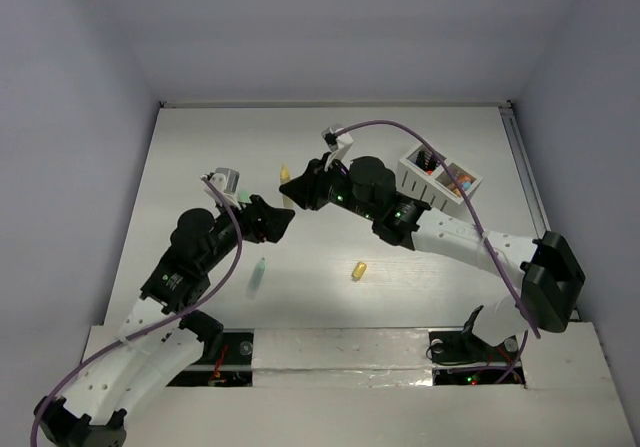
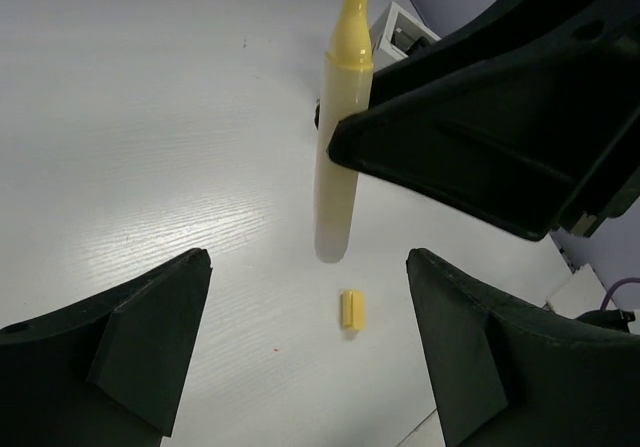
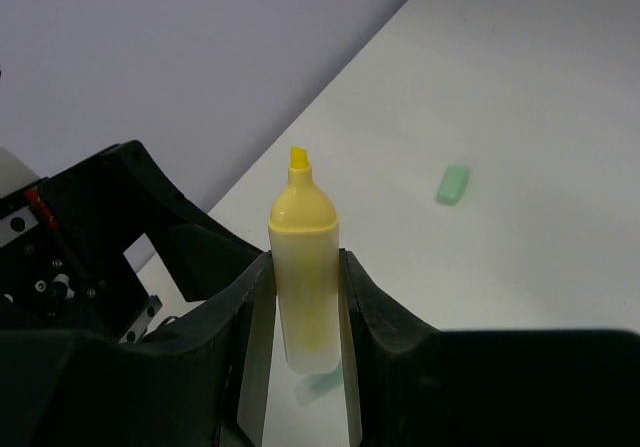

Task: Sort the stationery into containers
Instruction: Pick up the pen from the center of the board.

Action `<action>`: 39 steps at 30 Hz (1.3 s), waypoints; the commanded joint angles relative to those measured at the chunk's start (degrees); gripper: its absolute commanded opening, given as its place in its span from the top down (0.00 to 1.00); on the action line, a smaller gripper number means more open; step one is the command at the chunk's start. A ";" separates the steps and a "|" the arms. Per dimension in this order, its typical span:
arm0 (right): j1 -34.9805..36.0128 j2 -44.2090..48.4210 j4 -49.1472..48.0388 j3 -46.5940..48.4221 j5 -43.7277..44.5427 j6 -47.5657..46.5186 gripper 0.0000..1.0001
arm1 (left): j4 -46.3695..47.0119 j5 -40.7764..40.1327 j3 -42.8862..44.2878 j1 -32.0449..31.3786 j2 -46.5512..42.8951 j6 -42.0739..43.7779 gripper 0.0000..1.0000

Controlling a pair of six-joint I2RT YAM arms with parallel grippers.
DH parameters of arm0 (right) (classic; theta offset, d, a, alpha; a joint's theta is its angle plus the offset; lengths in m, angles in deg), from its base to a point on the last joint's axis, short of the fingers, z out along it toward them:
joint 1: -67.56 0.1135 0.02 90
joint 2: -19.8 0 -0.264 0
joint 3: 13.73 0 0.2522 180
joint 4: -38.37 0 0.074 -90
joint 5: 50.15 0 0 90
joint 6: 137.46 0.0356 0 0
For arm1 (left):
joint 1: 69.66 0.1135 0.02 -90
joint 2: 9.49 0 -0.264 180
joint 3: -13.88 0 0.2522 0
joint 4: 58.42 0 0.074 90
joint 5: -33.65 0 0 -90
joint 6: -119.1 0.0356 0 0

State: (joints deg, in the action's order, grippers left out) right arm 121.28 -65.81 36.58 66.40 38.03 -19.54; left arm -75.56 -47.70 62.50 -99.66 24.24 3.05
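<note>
My right gripper is shut on an uncapped yellow highlighter and holds it above the table, tip away from the wrist. In the right wrist view the pads clamp its pale barrel. My left gripper is open and empty, just near-left of it. In the left wrist view the highlighter hangs ahead of the open gripper, with a yellow cap on the table between the fingers. The cap lies mid-table. The white divided box stands at the right, holding several coloured pieces.
A mint highlighter lies on the table near the left arm and also shows under the right gripper. A green cap lies apart on the table. The two grippers are close together. Grey walls enclose the table.
</note>
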 commanded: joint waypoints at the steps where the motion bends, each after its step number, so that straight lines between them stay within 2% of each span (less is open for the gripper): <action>1: 0.43 1.93 -3.87 -1.59 -2.04 0.64 1.00 | 5.39 -0.74 0.83 0.12 0.63 0.03 0.24; 2: 0.43 2.02 -3.96 -1.68 -2.91 0.82 1.00 | 6.01 -0.47 1.09 0.12 1.50 0.11 0.27; 10: 0.43 2.02 -6.24 -2.56 -6.43 3.01 1.00 | 6.45 -0.73 1.62 0.12 3.35 0.47 0.33; 12: 0.43 1.67 -6.59 -2.47 -7.22 3.37 1.00 | 6.54 -0.65 1.54 0.12 3.53 0.47 0.38; 16: 0.43 2.45 -8.61 -3.79 -6.00 3.89 1.00 | 6.01 -1.00 1.45 0.12 3.53 0.47 0.42; 17: 0.43 2.98 -8.62 -3.88 -5.74 3.89 1.00 | 6.01 -0.82 1.27 0.12 3.53 0.38 0.48; 24: 0.43 2.99 -9.23 -3.79 -8.45 4.95 1.00 | 7.24 0.23 1.27 0.12 4.58 0.12 0.63; 29: 0.43 1.41 -11.34 -4.58 -9.86 8.54 1.00 | 9.70 2.69 0.66 0.12 5.37 -0.41 0.63; 35: 0.43 -0.97 -15.56 -4.85 -12.50 12.33 1.00 | 8.74 2.25 0.92 0.12 5.46 -0.15 0.74; 36: 0.43 -0.97 -15.56 -4.67 -12.59 12.42 1.00 | 8.56 2.17 0.92 0.12 5.38 -0.06 0.79; 38: 0.43 -0.45 -15.83 -4.93 -12.33 12.42 1.00 | 7.51 1.47 1.18 0.12 5.46 0.20 0.96; 39: 0.43 -0.09 -15.74 -5.19 -11.46 12.42 1.00 | 6.99 0.94 1.71 0.12 5.11 0.38 1.00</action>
State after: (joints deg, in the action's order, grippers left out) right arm 121.10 -66.92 26.76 61.26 29.35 -9.07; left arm -69.63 -44.78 62.50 -99.90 29.75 3.45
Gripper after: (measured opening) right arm 0.334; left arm 0.144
